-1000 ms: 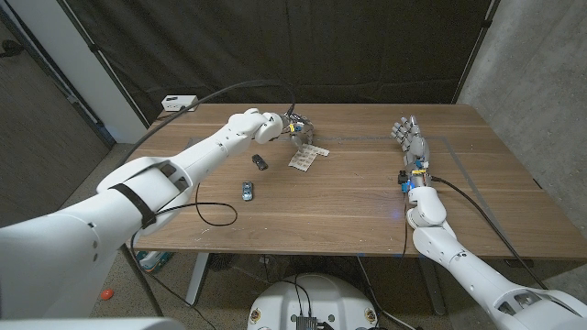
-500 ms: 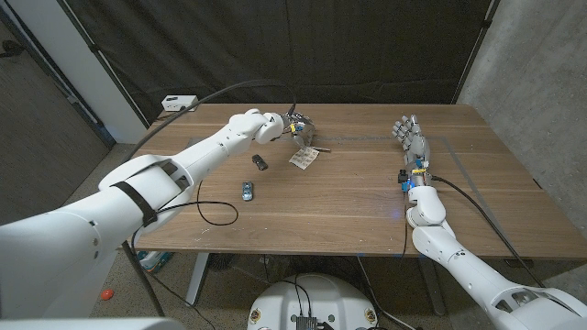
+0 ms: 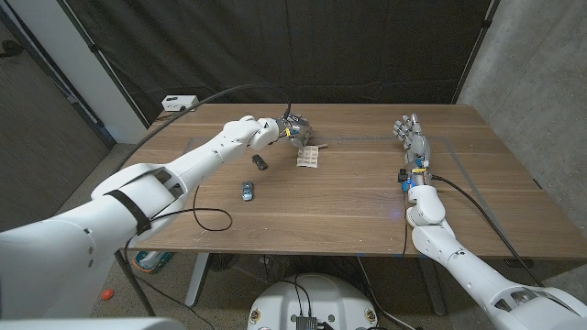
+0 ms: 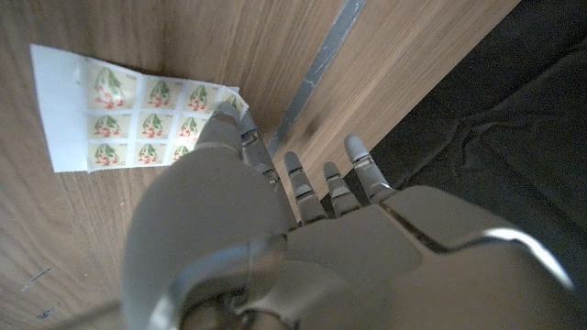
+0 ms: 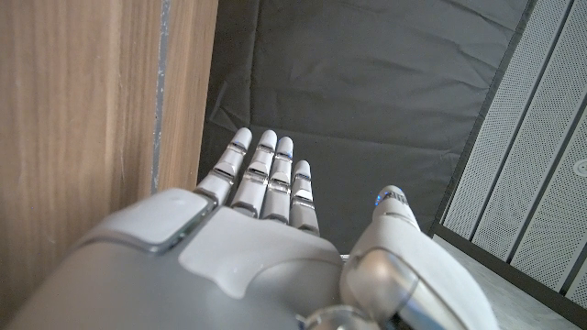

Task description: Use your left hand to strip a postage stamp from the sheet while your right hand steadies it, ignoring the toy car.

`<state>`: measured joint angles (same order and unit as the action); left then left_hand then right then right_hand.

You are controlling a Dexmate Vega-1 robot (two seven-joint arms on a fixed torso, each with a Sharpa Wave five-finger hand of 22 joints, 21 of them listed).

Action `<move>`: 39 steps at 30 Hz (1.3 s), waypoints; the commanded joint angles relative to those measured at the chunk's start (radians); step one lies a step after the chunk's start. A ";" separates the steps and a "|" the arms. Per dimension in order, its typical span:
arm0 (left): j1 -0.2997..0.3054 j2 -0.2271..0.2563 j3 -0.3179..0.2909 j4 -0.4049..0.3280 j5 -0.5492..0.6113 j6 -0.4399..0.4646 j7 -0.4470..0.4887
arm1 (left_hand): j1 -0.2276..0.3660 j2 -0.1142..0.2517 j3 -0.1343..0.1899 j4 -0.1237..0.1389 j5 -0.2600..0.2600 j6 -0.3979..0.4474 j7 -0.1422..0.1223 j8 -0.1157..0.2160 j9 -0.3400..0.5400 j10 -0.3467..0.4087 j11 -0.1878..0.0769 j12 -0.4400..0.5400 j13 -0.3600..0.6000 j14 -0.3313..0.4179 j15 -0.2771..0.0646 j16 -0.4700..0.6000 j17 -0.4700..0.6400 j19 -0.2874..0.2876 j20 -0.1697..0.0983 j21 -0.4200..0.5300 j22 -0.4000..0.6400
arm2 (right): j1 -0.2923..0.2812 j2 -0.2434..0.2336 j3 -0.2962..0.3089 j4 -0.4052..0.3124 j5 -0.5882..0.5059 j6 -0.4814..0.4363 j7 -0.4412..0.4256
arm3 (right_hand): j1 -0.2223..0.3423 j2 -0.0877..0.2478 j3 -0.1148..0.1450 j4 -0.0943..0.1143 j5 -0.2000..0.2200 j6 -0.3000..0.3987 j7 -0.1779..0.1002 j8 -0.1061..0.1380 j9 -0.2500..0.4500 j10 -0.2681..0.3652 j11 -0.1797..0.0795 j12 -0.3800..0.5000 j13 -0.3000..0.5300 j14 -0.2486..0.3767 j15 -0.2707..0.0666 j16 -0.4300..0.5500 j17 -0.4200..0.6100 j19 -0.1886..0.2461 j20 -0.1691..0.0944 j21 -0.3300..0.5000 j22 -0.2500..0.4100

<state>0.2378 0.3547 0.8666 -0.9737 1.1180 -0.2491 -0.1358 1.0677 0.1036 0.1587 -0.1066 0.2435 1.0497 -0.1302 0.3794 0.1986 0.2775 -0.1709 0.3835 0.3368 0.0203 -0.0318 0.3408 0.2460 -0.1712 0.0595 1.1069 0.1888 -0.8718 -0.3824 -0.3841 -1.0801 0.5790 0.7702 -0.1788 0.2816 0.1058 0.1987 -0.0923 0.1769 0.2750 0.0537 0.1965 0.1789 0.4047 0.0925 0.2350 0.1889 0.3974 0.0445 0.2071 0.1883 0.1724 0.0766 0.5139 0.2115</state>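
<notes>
the stamp sheet [image 3: 309, 157] lies about where it was a moment ago, by the left hand [image 3: 292, 129], whose fingers [image 4: 227, 124] seem to press its corner. the right hand [image 3: 410, 137], fingers apart and empty, isn't steadying it, so nothing peels.

Stamp sheet [image 3: 309, 157] perhaps nearer left hand [image 3: 295, 129]
</notes>
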 commanded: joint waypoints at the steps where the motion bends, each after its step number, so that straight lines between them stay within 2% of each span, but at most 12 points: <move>1: 0.102 -0.006 -0.128 -0.041 -0.146 0.064 0.236 | 0.021 0.011 0.009 -0.004 -0.010 0.051 0.047 0.016 0.030 0.033 -0.003 0.017 0.006 0.019 -0.066 0.005 0.002 -0.001 -0.018 0.011 0.003 | -0.008 -0.003 0.001 -0.022 -0.004 -0.008 -0.011 | -0.002 0.004 0.006 0.005 0.002 0.004 -0.001 -0.002 0.006 0.004 -0.002 -0.002 0.003 0.008 -0.002 -0.004 0.003 -0.003 0.002 0.000 0.003; 8: 0.139 -0.028 -0.196 -0.047 -0.285 0.047 0.283 | 0.034 0.021 0.015 -0.007 -0.014 0.036 0.059 0.019 0.042 0.040 -0.003 0.023 0.009 0.031 -0.060 0.005 0.005 0.012 -0.015 0.016 0.003 | -0.019 -0.018 0.000 -0.055 -0.012 -0.025 -0.029 | 0.013 0.009 0.015 -0.004 0.003 0.005 -0.001 -0.001 0.006 0.006 -0.007 -0.002 0.003 0.008 -0.006 -0.006 0.001 0.004 0.009 0.003 0.003; 15: 0.166 -0.048 -0.255 -0.056 -0.442 0.021 0.242 | 0.043 0.029 0.020 -0.010 -0.019 0.027 0.063 0.026 0.056 0.052 0.000 0.032 0.012 0.040 -0.060 0.005 0.007 0.016 -0.014 0.019 0.003 | -0.037 -0.039 -0.001 -0.099 -0.036 -0.043 -0.064 | 0.031 0.010 0.024 -0.016 0.004 0.011 -0.001 0.001 0.006 0.008 -0.023 -0.002 0.003 0.011 -0.011 -0.007 0.000 0.006 0.009 0.004 0.003; 20: 0.168 -0.070 -0.289 -0.034 -0.567 -0.003 0.180 | 0.047 0.038 0.023 -0.007 -0.021 -0.007 0.076 0.024 0.072 0.048 0.008 0.033 0.015 0.037 -0.050 0.001 0.010 0.012 -0.001 0.018 0.003 | -0.056 -0.061 -0.002 -0.145 -0.080 -0.068 -0.119 | 0.061 0.014 0.038 -0.034 0.007 0.015 -0.006 0.003 0.006 0.013 -0.034 -0.001 0.003 0.012 -0.019 -0.009 -0.002 0.008 0.004 0.005 0.003; 23: 0.170 -0.088 -0.310 -0.015 -0.648 -0.012 0.136 | 0.048 0.044 0.026 -0.005 -0.020 -0.018 0.080 0.025 0.080 0.049 0.007 0.035 0.017 0.036 -0.049 0.000 0.011 0.013 -0.003 0.019 0.003 | -0.068 -0.074 -0.003 -0.176 -0.118 -0.089 -0.160 | 0.101 0.016 0.056 -0.057 0.010 0.023 -0.008 0.006 0.006 0.018 -0.044 -0.001 0.003 0.014 -0.025 -0.010 -0.004 0.017 0.001 0.009 0.003; 26: 0.170 -0.106 -0.331 0.004 -0.732 -0.018 0.082 | 0.048 0.047 0.026 -0.004 -0.019 -0.028 0.081 0.026 0.086 0.045 0.007 0.035 0.018 0.035 -0.048 -0.001 0.012 0.015 -0.008 0.020 0.003 | -0.081 -0.083 -0.004 -0.207 -0.156 -0.109 -0.203 | 0.125 0.014 0.065 -0.069 0.012 0.034 -0.015 0.009 0.006 0.025 -0.058 0.001 0.003 0.017 -0.031 -0.011 -0.005 0.022 -0.001 0.012 0.003; 34: 0.169 -0.137 -0.370 0.034 -0.920 -0.018 -0.062 | 0.050 0.060 0.030 0.004 -0.012 -0.048 0.096 0.039 0.116 0.047 0.009 0.041 0.024 0.031 -0.044 -0.006 0.017 0.011 -0.008 0.021 0.004 | -0.116 -0.115 -0.002 -0.296 -0.301 -0.167 -0.319 | 0.177 0.008 0.084 -0.086 0.014 0.050 -0.025 0.012 0.007 0.035 -0.074 0.003 0.003 0.024 -0.039 -0.012 -0.007 0.031 -0.002 0.017 0.002; 39: 0.172 -0.139 -0.377 0.028 -0.980 -0.019 -0.108 | 0.051 0.066 0.034 0.009 -0.008 -0.063 0.103 0.045 0.133 0.044 0.007 0.042 0.028 0.027 -0.043 -0.009 0.020 0.010 -0.009 0.022 0.005 | -0.144 -0.126 0.011 -0.355 -0.396 -0.209 -0.389 | 0.225 -0.003 0.097 -0.091 0.014 0.073 -0.039 0.017 0.007 0.053 -0.103 0.008 0.003 0.043 -0.056 -0.009 -0.007 0.043 -0.005 0.024 0.003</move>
<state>0.4045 0.2416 0.5314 -0.9621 0.3305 -0.2593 -0.1097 1.1166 0.1588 0.1881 -0.1044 0.2259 0.9930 -0.0283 0.3928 0.3154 0.3215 -0.1660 0.4181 0.3599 0.0522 -0.0356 0.3357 0.2628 -0.1564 0.0546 1.1217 0.1886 -0.9650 -0.4763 -0.3876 -1.3186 0.3584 0.6362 -0.4251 0.4837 0.1073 0.2862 -0.1798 0.1817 0.3328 0.0214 0.2073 0.1841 0.4500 0.0044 0.2350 0.1888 0.4333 0.0015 0.1957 0.1814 0.2040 0.0743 0.5294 0.2114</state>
